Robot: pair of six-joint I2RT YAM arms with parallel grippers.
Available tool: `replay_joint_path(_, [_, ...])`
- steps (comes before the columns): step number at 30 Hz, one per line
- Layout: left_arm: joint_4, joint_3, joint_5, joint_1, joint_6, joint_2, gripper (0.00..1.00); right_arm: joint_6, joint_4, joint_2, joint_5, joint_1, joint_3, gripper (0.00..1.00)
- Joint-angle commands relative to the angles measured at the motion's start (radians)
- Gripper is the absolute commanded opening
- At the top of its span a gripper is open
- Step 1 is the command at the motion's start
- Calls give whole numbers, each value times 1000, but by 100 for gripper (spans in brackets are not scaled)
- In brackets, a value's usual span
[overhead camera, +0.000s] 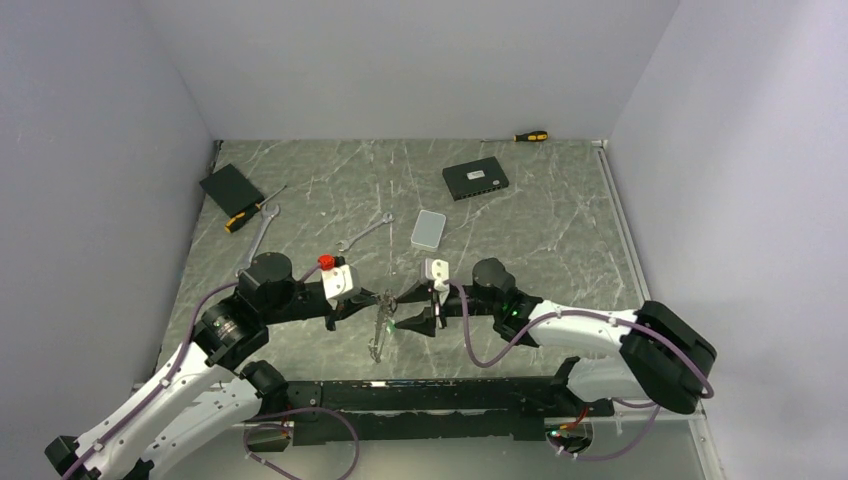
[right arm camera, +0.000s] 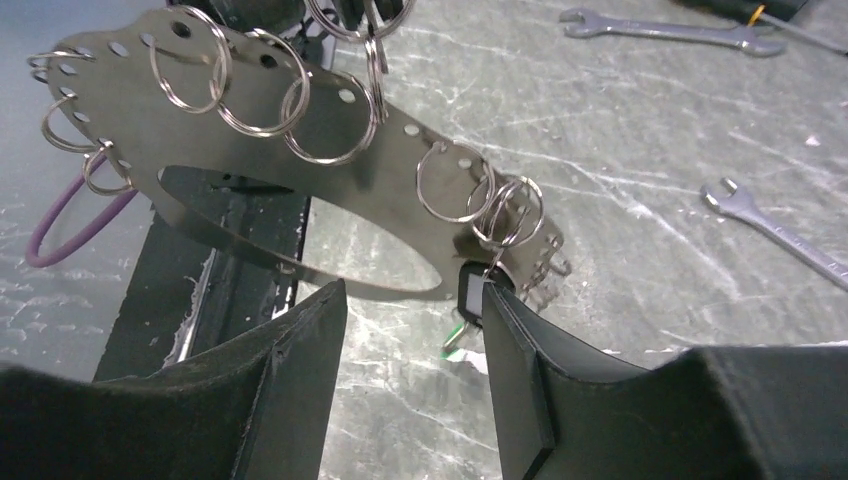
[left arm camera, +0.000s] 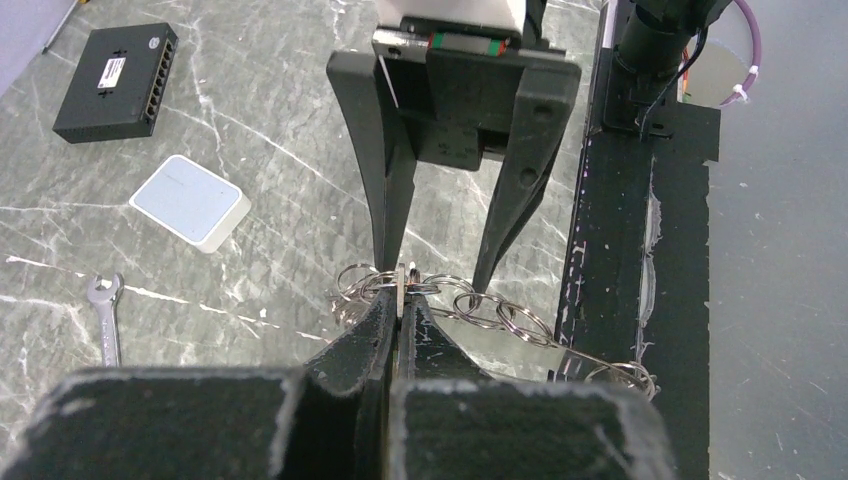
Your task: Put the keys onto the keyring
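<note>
The keyring is a flat silvery plate with an oval cut-out, its rim holes strung with several split rings. My left gripper is shut on a split ring linked to the plate, holding it above the table. A key with a black tag and a green tag hang from a ring at the plate's low end. My right gripper is open just under the plate, and its right finger touches the black tag. From above, both grippers meet at the keyring.
Two wrenches, a white box, two black boxes and two screwdrivers lie farther back. A red object sits by the left wrist. A black rail runs along the near edge.
</note>
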Motion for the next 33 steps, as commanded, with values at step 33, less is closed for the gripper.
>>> replay_joint_path(33, [48, 27, 4, 3, 9, -16, 0, 117, 430, 255, 81, 49, 42, 51])
